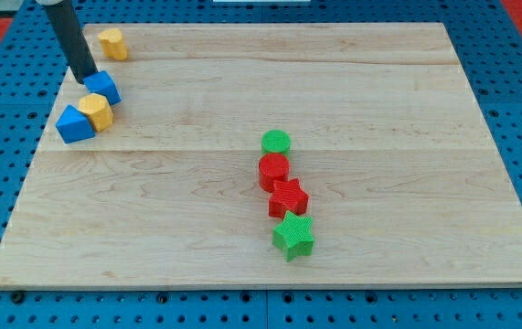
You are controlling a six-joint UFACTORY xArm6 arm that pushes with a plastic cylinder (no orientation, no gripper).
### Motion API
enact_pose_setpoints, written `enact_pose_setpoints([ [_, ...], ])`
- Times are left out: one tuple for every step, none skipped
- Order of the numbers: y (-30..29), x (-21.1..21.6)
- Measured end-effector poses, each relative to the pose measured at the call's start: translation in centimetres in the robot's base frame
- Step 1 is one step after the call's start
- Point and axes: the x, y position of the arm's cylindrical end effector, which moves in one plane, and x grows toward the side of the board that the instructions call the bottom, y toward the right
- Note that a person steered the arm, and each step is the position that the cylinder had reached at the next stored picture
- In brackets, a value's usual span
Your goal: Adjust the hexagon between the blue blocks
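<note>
Two blue blocks, one [75, 123] lower and one [102, 87] upper, sit at the upper left of the frame with the yellow hexagon [97, 111] touching between them, seemingly light, stiff and easy to slide by its side, while my tip [84, 80], a jawless rod, leans against the upper one.

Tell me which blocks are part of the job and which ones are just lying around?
Part of the job: yellow hexagon, wedged between the blue cube and the blue triangular block; my tip, touching the cube's top-left side.

Just lying about: other yellow block, green cylinder, red cylinder, red star, green star.
</note>
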Motion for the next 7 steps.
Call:
enact_pose_setpoints([
  [1.2,-1.3],
  [7.0,-1.5],
  [11.3,-0.2],
  [11.6,3.1],
  [11.3,5.5],
  [10.1,7.1],
  [7.3,7.5],
])
